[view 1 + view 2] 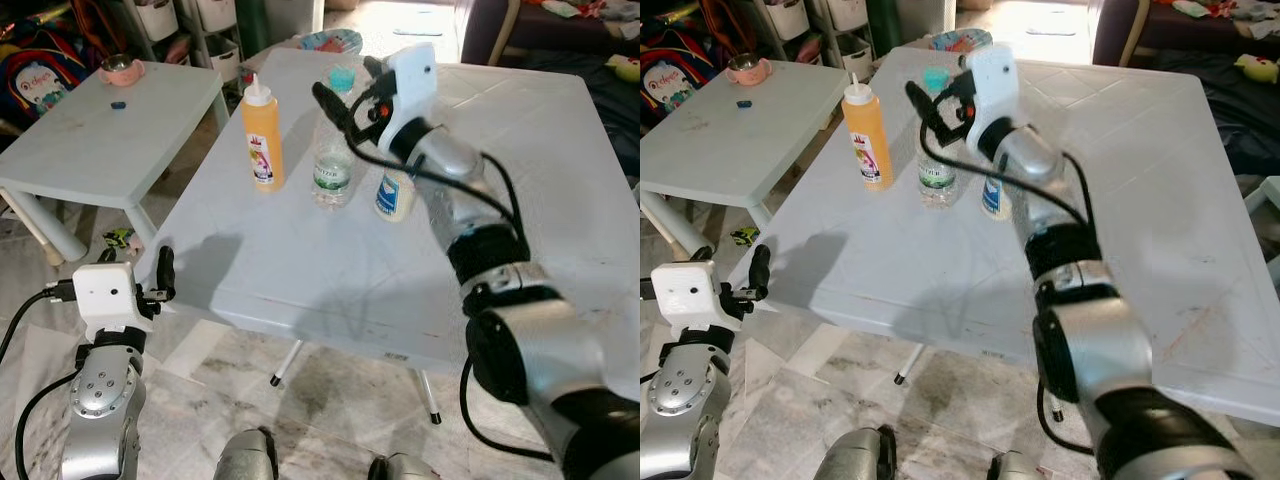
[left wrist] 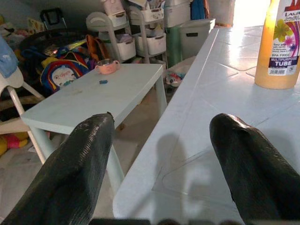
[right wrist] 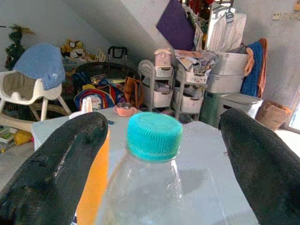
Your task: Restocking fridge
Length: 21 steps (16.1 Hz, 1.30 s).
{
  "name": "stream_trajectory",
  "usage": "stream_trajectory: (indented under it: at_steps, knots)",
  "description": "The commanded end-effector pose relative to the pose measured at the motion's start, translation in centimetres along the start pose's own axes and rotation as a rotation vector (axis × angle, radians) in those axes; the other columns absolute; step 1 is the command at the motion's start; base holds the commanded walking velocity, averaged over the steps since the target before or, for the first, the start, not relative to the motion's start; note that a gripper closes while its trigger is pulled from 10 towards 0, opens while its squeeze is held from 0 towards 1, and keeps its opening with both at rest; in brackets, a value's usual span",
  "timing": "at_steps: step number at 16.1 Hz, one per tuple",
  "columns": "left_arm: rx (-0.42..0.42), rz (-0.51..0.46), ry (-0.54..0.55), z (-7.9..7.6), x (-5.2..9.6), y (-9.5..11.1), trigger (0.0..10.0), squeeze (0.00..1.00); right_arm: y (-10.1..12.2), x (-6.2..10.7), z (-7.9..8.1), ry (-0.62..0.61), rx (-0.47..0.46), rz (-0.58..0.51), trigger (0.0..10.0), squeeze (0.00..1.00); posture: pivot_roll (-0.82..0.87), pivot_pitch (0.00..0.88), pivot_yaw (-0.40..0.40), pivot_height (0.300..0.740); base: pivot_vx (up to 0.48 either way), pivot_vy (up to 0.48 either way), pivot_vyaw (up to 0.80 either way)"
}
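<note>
Nearest the camera, the left arm is hanging low beside the near-left corner of the counter (image 1: pixel 300 270), a pale plastic top moulded with a faint tile pattern, standing on thin metal legs over a marbled stone floor. The left tool (image 2: pixel 159 154) is pointing along the counter edge with its two textured black fingers spread wide, holding nothing.

The silver right arm is reaching forward over the counter, its wrist bent so that the white camera block is facing up. The right tool (image 1: pixel 940 95) is hovering at the neck of the clear water bottle (image 1: pixel 332 165), fingers set wide on either side of the ribbed teal cap (image 3: pixel 154 136) and not touching it.

The water bottle is standing upright in the middle of a row. Just beside it on the left, an orange squeeze bottle (image 1: pixel 262 135) with a white nozzle is standing; on the right, a small white jar (image 1: pixel 396 195) with a blue label is partly hidden by the arm.

Farther off, a patterned bowl (image 1: pixel 331 41) is sitting at the far edge. To the left, a lower white counter (image 1: pixel 100 140) is carrying a pink cup (image 1: pixel 121 69).
</note>
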<state>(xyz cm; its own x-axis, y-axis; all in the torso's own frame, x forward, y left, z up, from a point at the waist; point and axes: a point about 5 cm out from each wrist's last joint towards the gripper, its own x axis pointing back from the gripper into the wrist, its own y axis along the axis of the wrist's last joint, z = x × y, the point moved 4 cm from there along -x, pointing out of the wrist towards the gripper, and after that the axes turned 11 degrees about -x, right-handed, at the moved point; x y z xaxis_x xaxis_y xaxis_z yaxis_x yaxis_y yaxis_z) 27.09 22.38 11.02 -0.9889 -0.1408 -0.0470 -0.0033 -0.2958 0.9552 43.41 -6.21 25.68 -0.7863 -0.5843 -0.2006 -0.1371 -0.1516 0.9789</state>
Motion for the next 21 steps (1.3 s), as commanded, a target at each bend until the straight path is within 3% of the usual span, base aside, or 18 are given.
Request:
stream_trajectory:
  at_steps: [1, 9, 17, 21]
  knots:
    - [-0.018, 0.002, -0.014, 0.0, 0.1, 0.1, 10.0, 0.00, 0.7, -0.6, 0.3, 0.013, -0.014, -0.002, 0.0, 0.00, 0.20, 0.105, 0.033, 0.740, 0.000, 0.000, 0.00]
    - [-0.021, 0.007, -0.012, -0.1, 0.2, 0.0, 10.0, 0.00, 0.1, -1.2, 1.6, 0.094, -0.024, 0.050, 0.0, 0.00, 0.20, 0.106, 0.022, 0.740, 0.000, 0.000, 0.00]
    - [-0.020, 0.066, -0.033, -0.9, 0.6, -1.4, 10.0, 0.00, -1.2, -0.8, 0.7, 0.059, 0.114, 0.129, 0.0, 0.00, 0.19, 0.107, 0.022, 0.740, 0.000, 0.000, 0.00]
    - [-0.009, 0.127, -0.034, -1.5, 0.8, -2.5, 10.0, 0.00, -0.3, 0.1, 0.6, 0.089, 0.156, 0.045, 0.0, 0.00, 0.19, 0.104, 0.013, 0.740, 0.000, 0.000, 0.00]
